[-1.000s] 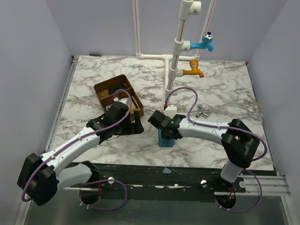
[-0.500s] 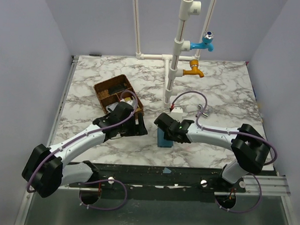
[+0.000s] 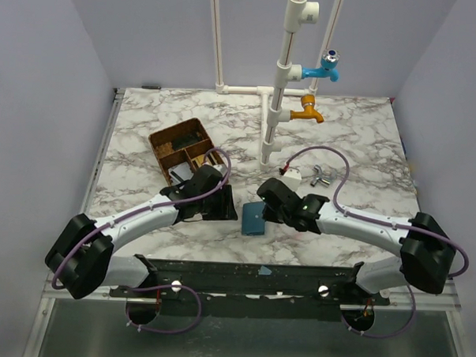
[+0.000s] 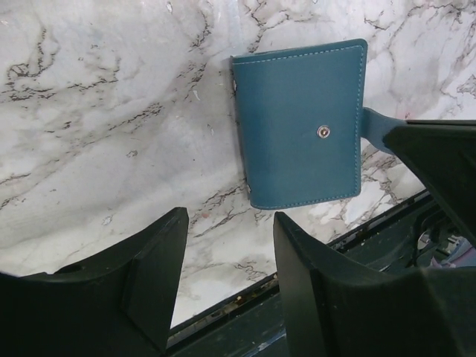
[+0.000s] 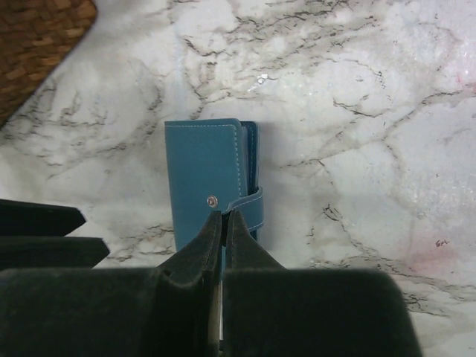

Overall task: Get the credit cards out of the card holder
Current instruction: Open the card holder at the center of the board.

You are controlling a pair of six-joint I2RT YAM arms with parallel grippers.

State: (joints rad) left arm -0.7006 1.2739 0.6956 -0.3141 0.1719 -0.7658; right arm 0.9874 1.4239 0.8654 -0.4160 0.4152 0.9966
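The blue card holder (image 3: 254, 218) lies flat and closed on the marble near the front edge. It shows its snap stud and side strap in the left wrist view (image 4: 301, 126) and the right wrist view (image 5: 202, 167). My right gripper (image 3: 268, 213) is shut on the strap's end (image 5: 253, 208), its tips (image 5: 224, 216) beside the stud. My left gripper (image 3: 226, 206) is open and empty just left of the holder, its jaws (image 4: 229, 223) short of the holder's edge. No credit cards show; the holder's inside is hidden.
A brown divided tray (image 3: 170, 139) stands behind the left gripper, with something pale in its near compartment. White pipes with a blue tap (image 3: 323, 68) and an orange tap (image 3: 308, 112) rise at the back. A small metal piece (image 3: 325, 177) lies right of the pipes. The table's front edge (image 4: 245, 297) is close.
The left gripper has moved right, close to the holder. The right arm has swung outward and risen, its gripper now at the holder's right side, and the holder's blue face shows more fully.
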